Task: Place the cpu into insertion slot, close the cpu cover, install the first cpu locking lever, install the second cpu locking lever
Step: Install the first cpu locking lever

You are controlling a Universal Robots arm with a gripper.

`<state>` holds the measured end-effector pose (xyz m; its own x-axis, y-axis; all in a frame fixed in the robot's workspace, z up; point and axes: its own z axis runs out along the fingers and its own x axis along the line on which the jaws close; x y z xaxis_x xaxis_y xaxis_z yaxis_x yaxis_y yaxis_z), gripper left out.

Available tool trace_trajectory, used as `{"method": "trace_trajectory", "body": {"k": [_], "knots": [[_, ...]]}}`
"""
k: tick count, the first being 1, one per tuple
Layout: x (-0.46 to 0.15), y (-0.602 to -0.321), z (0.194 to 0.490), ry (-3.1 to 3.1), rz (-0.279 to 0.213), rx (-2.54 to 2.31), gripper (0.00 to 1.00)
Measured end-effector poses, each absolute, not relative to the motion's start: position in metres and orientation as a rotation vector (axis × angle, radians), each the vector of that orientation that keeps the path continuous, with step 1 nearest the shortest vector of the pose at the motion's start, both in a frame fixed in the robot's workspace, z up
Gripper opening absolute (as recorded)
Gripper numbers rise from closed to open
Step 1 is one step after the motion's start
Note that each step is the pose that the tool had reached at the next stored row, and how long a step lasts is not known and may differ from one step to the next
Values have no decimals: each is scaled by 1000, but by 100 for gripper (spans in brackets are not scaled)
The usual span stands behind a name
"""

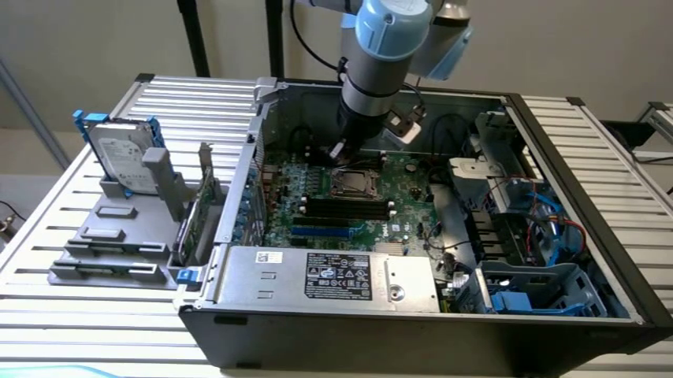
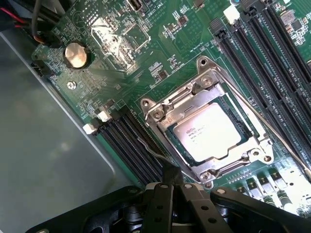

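In the exterior view the robot arm (image 1: 384, 63) reaches down from the top centre of the frame into the open computer case (image 1: 442, 315), with its gripper (image 1: 342, 151) just above the green board (image 1: 315, 224), beside the insertion slot (image 1: 355, 183) near the frame's middle. In the wrist view the cpu (image 2: 210, 131) lies silver face up inside the insertion slot (image 2: 167, 127), right of centre, and the cpu cover (image 2: 243, 109) lies flat around it, framing the chip. The gripper (image 2: 170, 187) shows at the lower centre with its fingers (image 2: 163, 204) pressed together, holding nothing, near a thin metal locking lever (image 2: 150, 150) that runs along the socket's edge beside the long black memory slots (image 2: 129, 143).
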<state>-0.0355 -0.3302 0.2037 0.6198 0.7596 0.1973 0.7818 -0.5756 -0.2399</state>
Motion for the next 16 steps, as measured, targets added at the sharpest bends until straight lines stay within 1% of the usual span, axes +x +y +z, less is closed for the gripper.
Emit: {"method": "trace_trajectory", "body": {"k": [16], "knots": [[-23, -330, 200, -1254, -91, -2561, 11]]}}
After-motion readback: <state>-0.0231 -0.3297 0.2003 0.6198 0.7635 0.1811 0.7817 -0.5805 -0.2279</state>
